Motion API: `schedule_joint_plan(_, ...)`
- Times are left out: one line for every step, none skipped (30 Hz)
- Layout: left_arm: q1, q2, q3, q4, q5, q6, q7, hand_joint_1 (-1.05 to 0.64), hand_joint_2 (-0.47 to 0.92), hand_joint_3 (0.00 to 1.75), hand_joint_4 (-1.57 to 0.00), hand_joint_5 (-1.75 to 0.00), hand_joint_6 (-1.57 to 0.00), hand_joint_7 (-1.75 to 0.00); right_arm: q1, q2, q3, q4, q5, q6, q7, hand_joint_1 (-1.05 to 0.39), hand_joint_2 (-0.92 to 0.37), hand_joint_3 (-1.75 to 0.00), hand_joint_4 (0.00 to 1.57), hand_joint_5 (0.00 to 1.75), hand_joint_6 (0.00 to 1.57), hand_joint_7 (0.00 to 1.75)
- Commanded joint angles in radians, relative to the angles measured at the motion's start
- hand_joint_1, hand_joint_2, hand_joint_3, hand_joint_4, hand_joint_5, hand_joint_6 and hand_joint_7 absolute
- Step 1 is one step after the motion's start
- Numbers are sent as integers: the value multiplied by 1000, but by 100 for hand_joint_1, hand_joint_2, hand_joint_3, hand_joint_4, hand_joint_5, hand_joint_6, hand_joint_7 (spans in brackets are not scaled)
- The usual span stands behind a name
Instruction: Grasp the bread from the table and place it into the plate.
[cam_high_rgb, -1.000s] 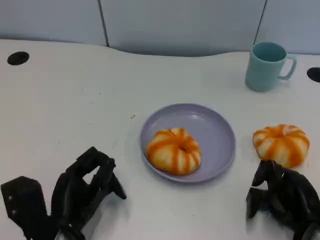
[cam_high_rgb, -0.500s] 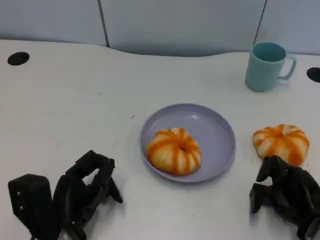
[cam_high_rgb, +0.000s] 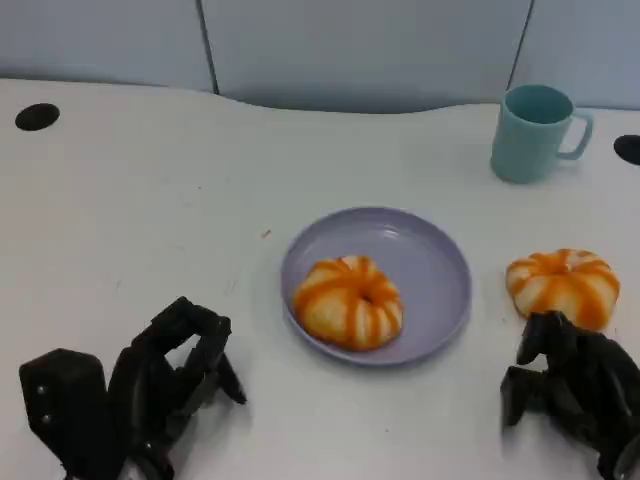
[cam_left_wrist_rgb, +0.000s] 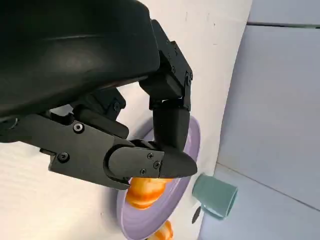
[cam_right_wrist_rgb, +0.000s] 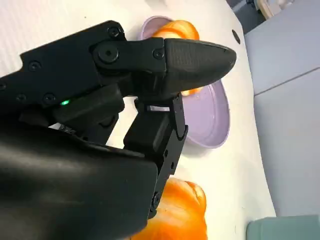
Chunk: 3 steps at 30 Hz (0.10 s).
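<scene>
One bread (cam_high_rgb: 348, 302) sits in the purple plate (cam_high_rgb: 435, 262), a second bread (cam_high_rgb: 563, 287) lies on the table (cam_high_rgb: 150, 200) right of the plate. Right hand (cam_high_rgb: 572, 388) sits just short of that second bread, fingers curled, holding nothing. Left hand (cam_high_rgb: 165, 385) near the table's front edge, fingers curled, empty. Teal mug (cam_high_rgb: 533, 132) at the back.

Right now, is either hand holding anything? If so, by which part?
Nothing is held. The left hand and right hand both hold nothing; the right sits just short of the bread on the table.
</scene>
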<state>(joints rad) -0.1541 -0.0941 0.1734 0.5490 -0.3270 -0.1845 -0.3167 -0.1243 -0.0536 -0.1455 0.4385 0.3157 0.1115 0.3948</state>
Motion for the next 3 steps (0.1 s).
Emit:
schedule_joint_plan(-20, 12, 3, 25, 5, -8, -10, -61, 92, 32, -100, -175, -72, -175, 17, -15, -15, 16, -5, 40, -30, -43, -92, -51, 127, 140, 116, 128)
schedule_joint_plan(-23, 14, 2, 30, 7, -11, -11, -61, 92, 33, -100, -175, -72, -175, 17, -14, -15, 12, -6, 43, -35, -42, -92, -52, 127, 140, 114, 130)
schedule_joint_plan(-28, 16, 6, 38, 4, -15, -15, -62, 92, 33, -100, -175, -72, -175, 19, -13, -12, 9, -11, 37, -38, -42, -92, -53, 127, 141, 112, 131)
